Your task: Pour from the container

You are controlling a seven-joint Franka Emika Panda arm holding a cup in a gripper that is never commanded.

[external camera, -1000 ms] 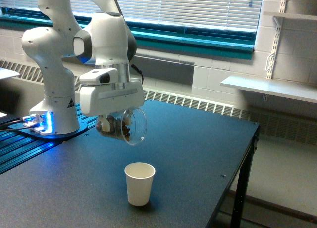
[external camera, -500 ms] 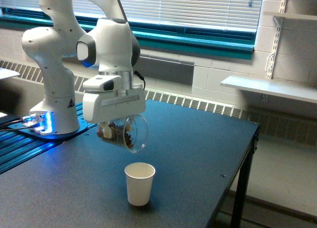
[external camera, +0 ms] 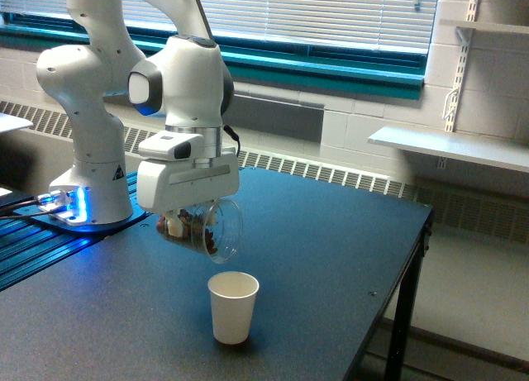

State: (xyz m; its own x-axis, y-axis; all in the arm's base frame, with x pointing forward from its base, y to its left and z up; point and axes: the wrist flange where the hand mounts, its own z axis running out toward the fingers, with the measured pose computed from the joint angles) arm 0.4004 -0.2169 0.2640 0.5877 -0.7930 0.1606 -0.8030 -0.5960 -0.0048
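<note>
At the exterior view's left edge, blue-lit black rails and a round black mounting plate carry the white base column of the Panda arm, with blue light glowing at its foot. Next rightward, the arm's white wrist housing hangs over the dark table, ending in the gripper, whose wide white body faces the camera. The fingers are hidden behind that body and the cup, so their spread cannot be read directly; the gripper is clamped on the container, which hangs under it clear of the table. The container is a clear cup, tipped steeply onto its side with its open rim facing down and toward the exterior view's right; brown and tan chunky pieces lie inside, gathered against the lower wall near the rim. Directly below and slightly right of that rim, a small white paper cup stands upright on the table, mouth open, apart from the container with a gap of air between them. Behind, a teal window sill runs under white blinds, with a radiator grille along the wall. At the far right, a white wall shelf sits on a slotted bracket rail.
</note>
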